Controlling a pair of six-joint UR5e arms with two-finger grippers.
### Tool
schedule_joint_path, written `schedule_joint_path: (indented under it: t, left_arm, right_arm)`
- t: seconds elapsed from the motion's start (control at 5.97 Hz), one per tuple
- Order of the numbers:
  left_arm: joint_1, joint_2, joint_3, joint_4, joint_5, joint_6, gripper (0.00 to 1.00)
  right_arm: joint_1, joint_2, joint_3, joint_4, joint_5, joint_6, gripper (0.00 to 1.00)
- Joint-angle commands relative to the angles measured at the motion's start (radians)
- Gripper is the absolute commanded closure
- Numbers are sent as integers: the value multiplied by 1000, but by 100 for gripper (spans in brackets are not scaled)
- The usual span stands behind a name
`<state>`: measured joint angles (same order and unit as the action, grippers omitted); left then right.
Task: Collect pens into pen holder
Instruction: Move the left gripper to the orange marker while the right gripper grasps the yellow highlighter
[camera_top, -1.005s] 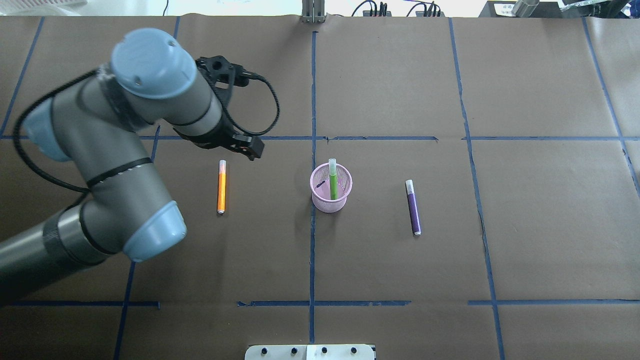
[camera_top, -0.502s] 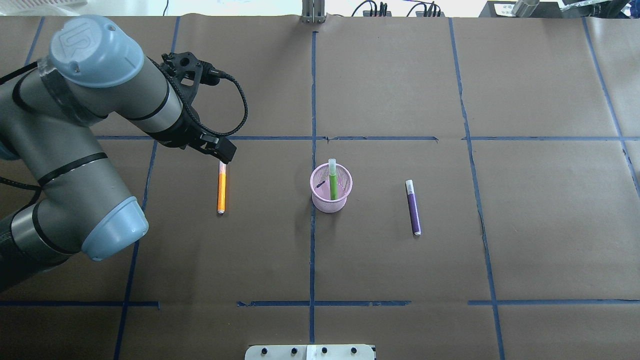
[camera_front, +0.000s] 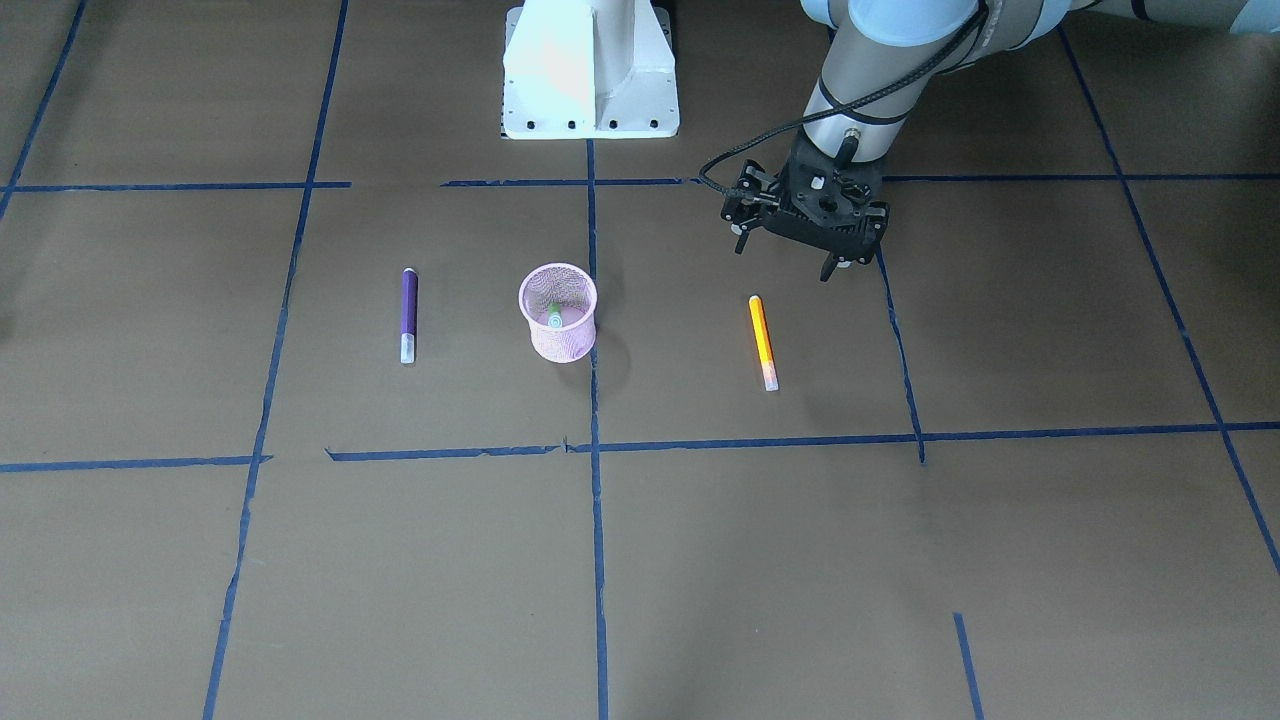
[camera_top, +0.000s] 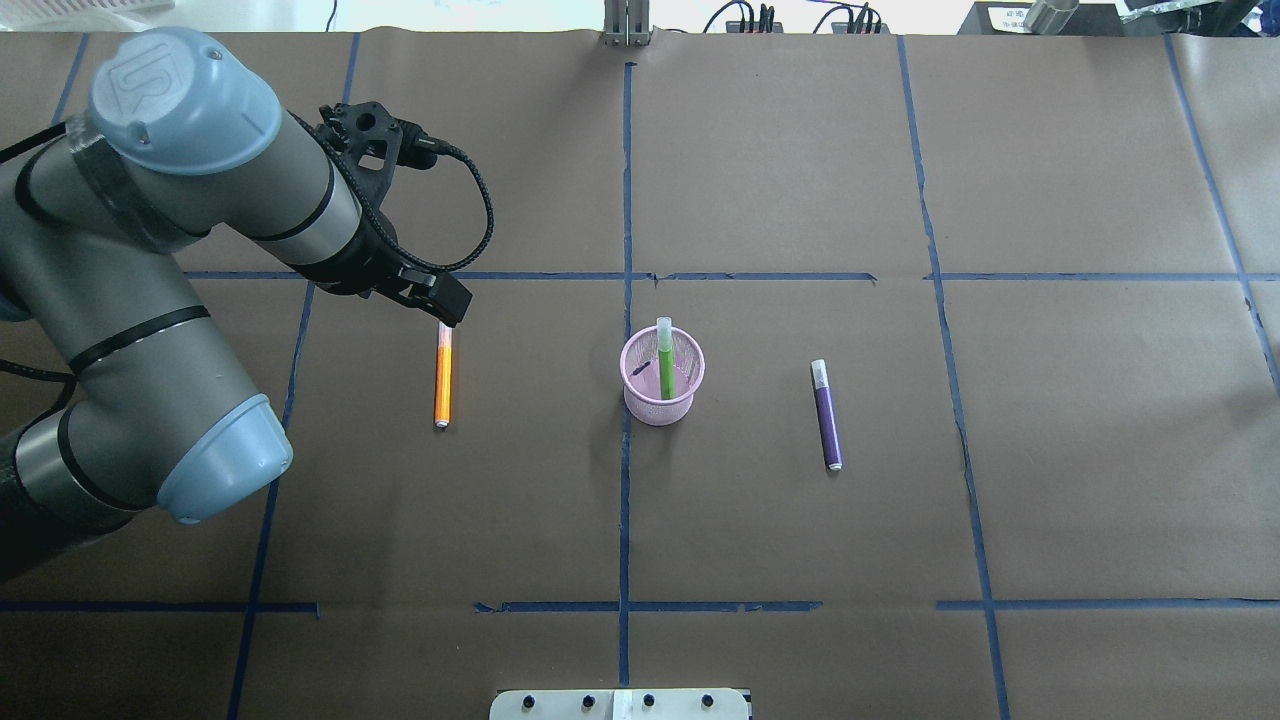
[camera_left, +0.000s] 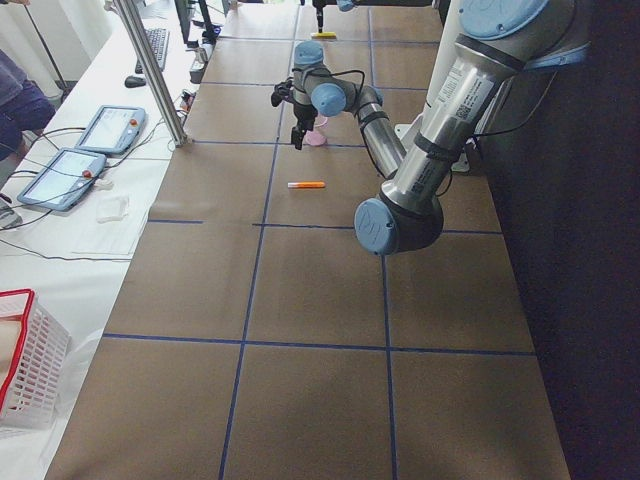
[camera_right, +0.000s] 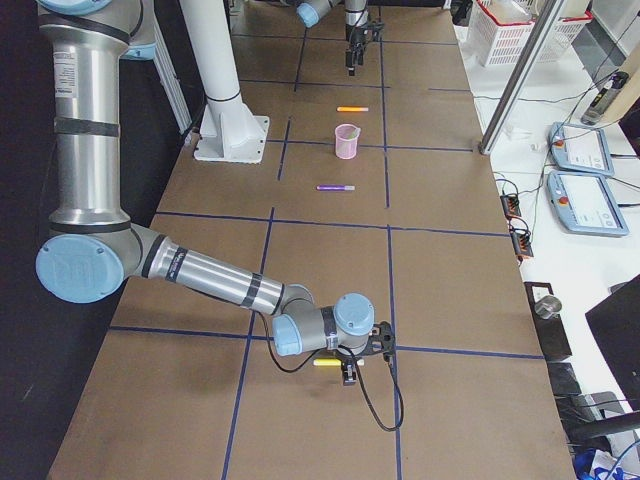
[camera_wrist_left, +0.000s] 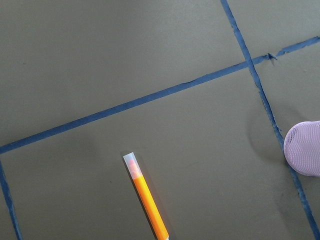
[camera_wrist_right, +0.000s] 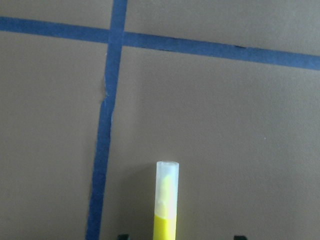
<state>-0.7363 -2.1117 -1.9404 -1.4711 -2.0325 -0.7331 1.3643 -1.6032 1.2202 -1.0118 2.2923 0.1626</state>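
While the brown table (camera_top: 780, 180) with its blue tape lines (camera_top: 628, 180) spreads wide before me, my left arm (camera_top: 180, 250) reaches in to the left of the pen holder (camera_top: 650, 405). My right arm (camera_right: 200, 275) lies low, far off to the holder's right. My left gripper (camera_top: 445, 303) hangs above the table near the orange pen (camera_top: 443, 380), which lies flat well to the holder's left. Those jaws are spread wide. My right gripper (camera_right: 350, 376) has its fingers (camera_wrist_right: 122, 236) set wide, and the yellow pen (camera_wrist_right: 165, 210) lies between them with a gap on either side. The purple pen (camera_top: 827, 420) lies flat to the holder's right. The green pen (camera_top: 666, 365) stands inside the holder, cap above the rim.
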Motion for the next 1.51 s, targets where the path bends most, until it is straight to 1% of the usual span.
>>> schedule_joint_path:
  t: [0.0, 0.17, 0.33, 0.5, 1.0, 1.17, 1.34]
  left_arm:
    - [0, 1, -8, 0, 0, -2, 0]
    - [-2, 2, -15, 5, 2, -3, 0]
    - [0, 2, -20, 6, 2, -3, 0]
    - [0, 4, -20, 6, 2, -3, 0]
    - [0, 9, -28, 8, 2, -3, 0]
    - [0, 9, -29, 8, 2, -3, 0]
    - [0, 9, -29, 8, 2, -3, 0]
  right_arm:
    - [-17, 11, -7, -1, 1, -1, 29]
    - [-22, 11, -7, 1, 1, -3, 34]
    - [-22, 12, -7, 1, 1, -6, 50]
    - [-30, 12, -7, -1, 1, -6, 57]
    - [-39, 12, -7, -1, 1, -8, 57]
    - [-39, 11, -7, -1, 1, -8, 66]
    - [-39, 11, -7, -1, -1, -8, 92]
